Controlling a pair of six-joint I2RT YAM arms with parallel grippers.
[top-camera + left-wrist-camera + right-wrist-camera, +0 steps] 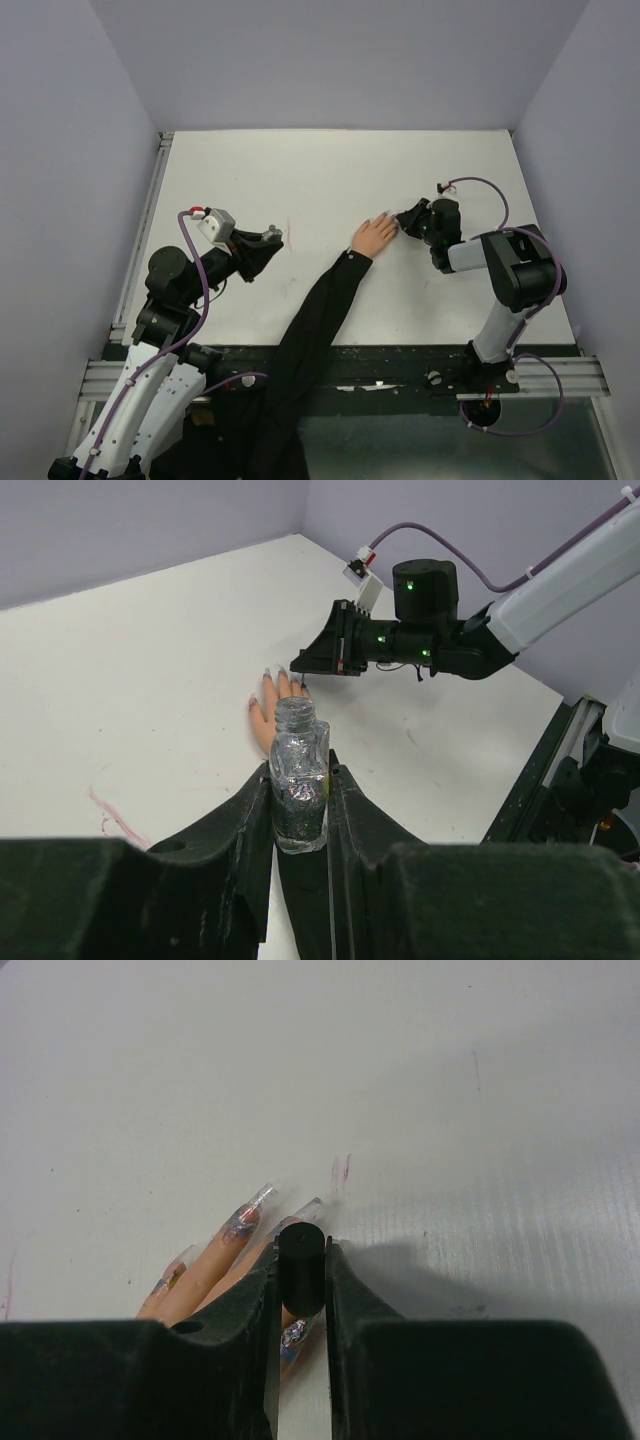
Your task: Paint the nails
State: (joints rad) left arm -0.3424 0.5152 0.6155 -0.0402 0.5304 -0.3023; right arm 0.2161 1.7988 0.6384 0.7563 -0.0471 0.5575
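Nails [262,1196], long and clear with flecks of colour, tip the fingers of a pale fake hand [373,236] that lies flat near the middle of the bench [330,165]. The fingers point toward the far right. A black sleeve [312,325] trails from the wrist back over the near edge.

The right gripper [403,218] is down at the fingertips. Its jaws are clamped on a small black cap [300,1260], which sits directly over the fingers. I can't make out whether a brush tip is touching a nail.

The left gripper [268,241] is well off to the left of the hand. It is closed on a small glass bottle [298,780] with glittery contents, held upright with its mouth uncovered.

A faint pink smear [288,235] marks the bench between the left gripper and the sleeve.
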